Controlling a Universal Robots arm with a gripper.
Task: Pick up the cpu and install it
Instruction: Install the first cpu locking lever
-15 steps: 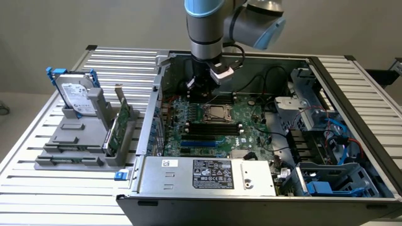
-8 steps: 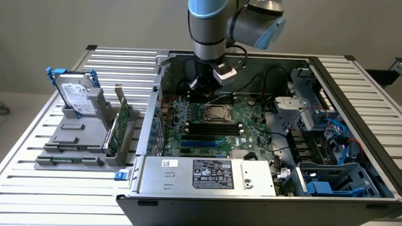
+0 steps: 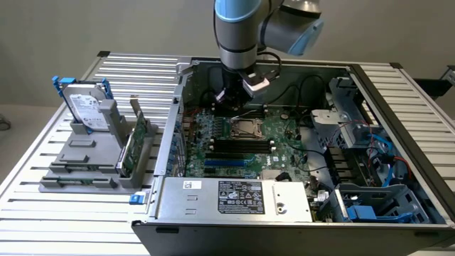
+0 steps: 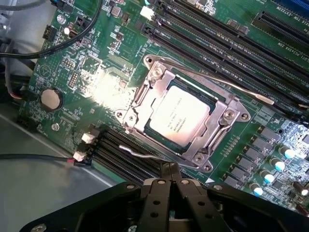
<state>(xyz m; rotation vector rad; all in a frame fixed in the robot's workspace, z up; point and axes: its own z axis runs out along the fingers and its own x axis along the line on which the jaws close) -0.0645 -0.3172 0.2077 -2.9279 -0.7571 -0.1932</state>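
Over the open case (image 3: 284, 234), exterior view: one arm (image 3: 238, 37) is hanging, end effector (image 3: 236, 101) above the motherboard's (image 3: 284, 152) far edge.
Bench (image 3: 42, 224): one hard drive (image 3: 89, 111) and one green card (image 3: 135, 140) are standing in a grey holder (image 3: 78, 160).
Wrist view, cpu (image 4: 181, 116): one is lying flat inside the metal-framed socket (image 4: 219, 121).
End effector (image 4: 170, 168): fingers are pressing together, empty, beside the socket's edge.
Room: memory slots (image 4: 217, 43) are flanking two socket sides.

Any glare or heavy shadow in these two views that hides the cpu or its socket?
Wrist view: a bright glare patch washes out the motherboard beside the socket frame, yet the cpu in it is evenly lit; the shut pincer is a dark foreground shape. Exterior view: soft, even light, with the computer case interior dimmer beneath the arm and no strong glare.
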